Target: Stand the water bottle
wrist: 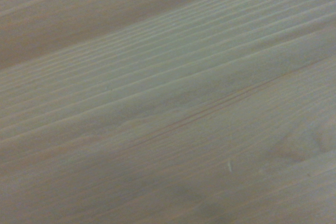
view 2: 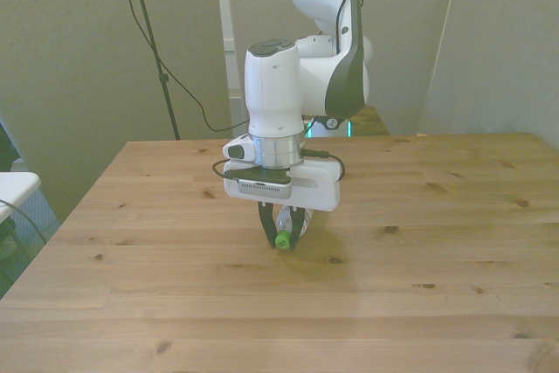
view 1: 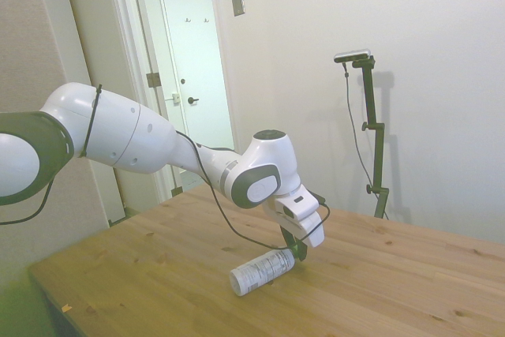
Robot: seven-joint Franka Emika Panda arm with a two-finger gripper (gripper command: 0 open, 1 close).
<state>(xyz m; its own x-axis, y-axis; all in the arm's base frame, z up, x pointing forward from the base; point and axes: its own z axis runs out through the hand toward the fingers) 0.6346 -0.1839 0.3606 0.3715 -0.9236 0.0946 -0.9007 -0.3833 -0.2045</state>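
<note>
The water bottle (view 1: pixel 260 271) lies on its side on the wooden table (view 1: pixel 394 290), base toward the side view's lower left, with its white label showing. In the front view only its green cap end (view 2: pixel 282 239) shows, between the fingers. My gripper (view 2: pixel 282 239) is shut on the cap end of the water bottle, pointing down at the table. In the side view the gripper (view 1: pixel 296 250) sits at the bottle's right end. The cap end looks slightly raised off the wood. The wrist view shows only blurred wood grain (wrist: pixel 168 108).
The table's far edge (view 2: pixel 349 139) runs behind the arm. A cable (view 1: pixel 229 226) loops from the arm down to the wrist. A door (view 1: pixel 193 61) stands beyond the table in the side view.
</note>
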